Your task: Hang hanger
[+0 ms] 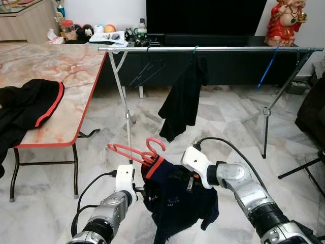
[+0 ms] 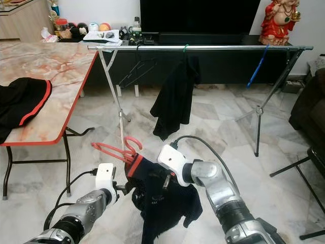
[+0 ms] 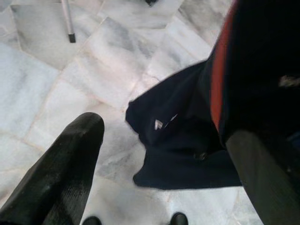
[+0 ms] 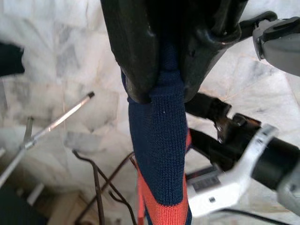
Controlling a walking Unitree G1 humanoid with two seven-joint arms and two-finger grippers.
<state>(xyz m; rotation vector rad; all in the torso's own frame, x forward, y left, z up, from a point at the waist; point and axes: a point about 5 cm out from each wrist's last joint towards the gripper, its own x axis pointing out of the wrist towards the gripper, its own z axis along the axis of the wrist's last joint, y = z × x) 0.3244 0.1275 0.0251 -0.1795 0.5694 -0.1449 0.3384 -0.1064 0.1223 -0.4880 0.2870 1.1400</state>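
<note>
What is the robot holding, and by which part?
The right hand pinches the navy shirt by its red-trimmed collar band; the shirt sits on a red hanger. The left hand is open beside it.

Both arms hold a navy garment [image 2: 162, 195], seemingly on a pink hanger [image 2: 118, 149].

Rail [image 1: 213, 49] ahead of me is partly taken: empty dark hanger [image 1: 147, 71] near its left end, black garment [image 1: 184, 99] hanging mid-rail, blue hanger [image 1: 267, 67] towards the right. Open stretch of bar between the black garment and the blue hanger; narrower gap between the dark hanger and the garment. Marble table [image 1: 61, 71] crowds my left side, its edge just beside the rack's left legs [image 1: 124, 101]. Right legs [image 1: 277, 101] splay out onto the floor. Dark furniture [image 1: 312, 109] at far right. Bare floor [image 1: 228, 127] between me and the rack.
</note>
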